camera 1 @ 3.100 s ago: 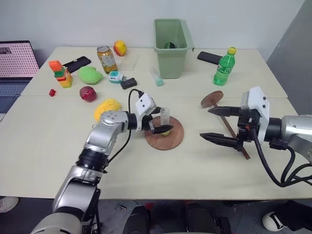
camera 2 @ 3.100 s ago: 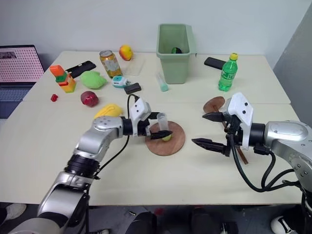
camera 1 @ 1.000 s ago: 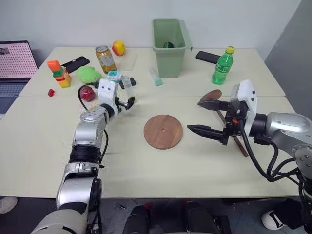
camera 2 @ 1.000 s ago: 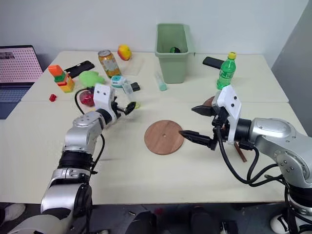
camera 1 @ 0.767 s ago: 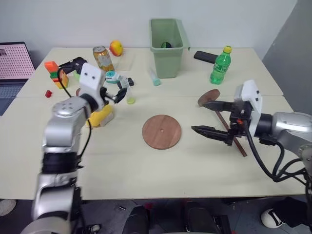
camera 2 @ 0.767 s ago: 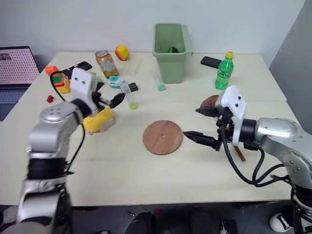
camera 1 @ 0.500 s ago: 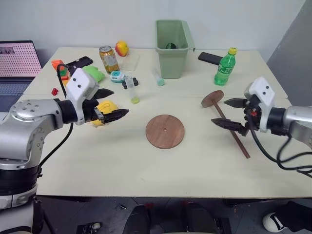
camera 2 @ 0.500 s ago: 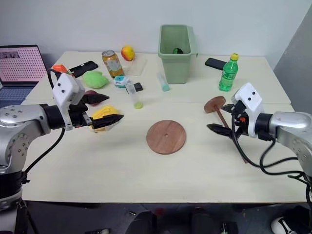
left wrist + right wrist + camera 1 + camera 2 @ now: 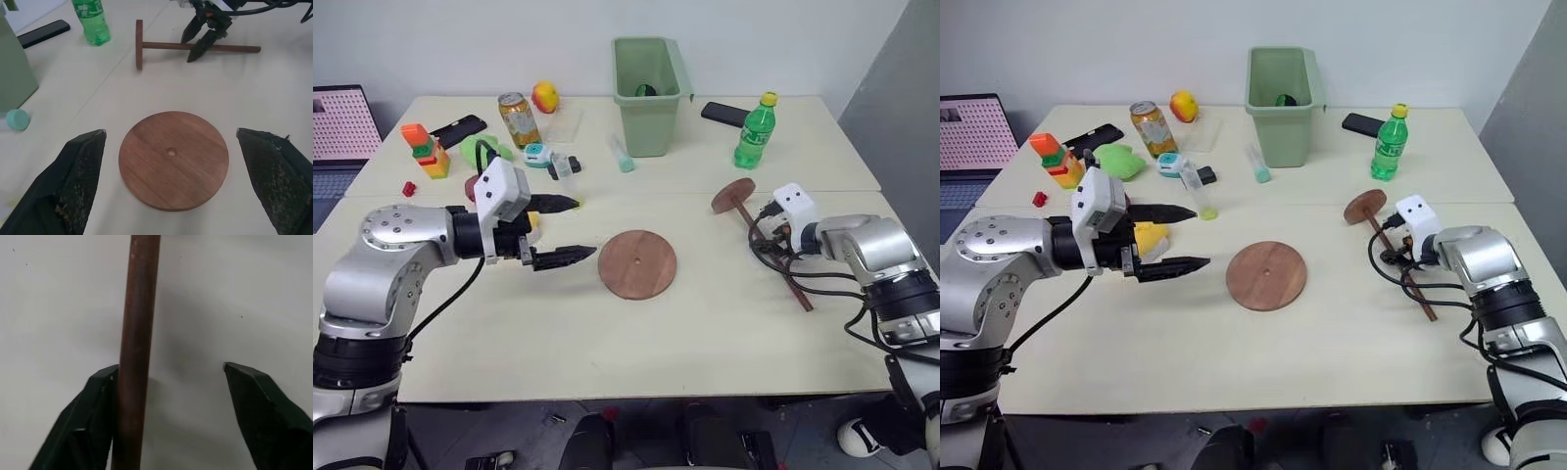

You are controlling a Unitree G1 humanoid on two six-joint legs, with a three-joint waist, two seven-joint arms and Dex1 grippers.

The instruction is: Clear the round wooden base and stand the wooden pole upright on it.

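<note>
The round wooden base (image 9: 637,263) lies flat and bare at the table's middle, its small centre hole showing. The wooden pole (image 9: 771,256) lies on the table to its right, its fixed disc (image 9: 732,195) at the far end. My right gripper (image 9: 171,368) is open and straddles the rod (image 9: 138,333); one finger (image 9: 93,416) rests against it, the other stands apart. My left gripper (image 9: 587,227) hangs open and empty just left of the base. A clear tube with a yellow-green bottom (image 9: 1197,191) stands behind the left gripper.
At the back stand a green bin (image 9: 651,64), a green bottle (image 9: 752,132), a black phone (image 9: 722,113) and a can (image 9: 519,117). Toy fruit and coloured blocks (image 9: 421,147) crowd the back left. A laptop (image 9: 342,127) sits at the far left.
The left arm has pulled back from the tube, which now stands free on the table. The right gripper has moved down onto the lying pole, its fingers narrowing around the rod.
</note>
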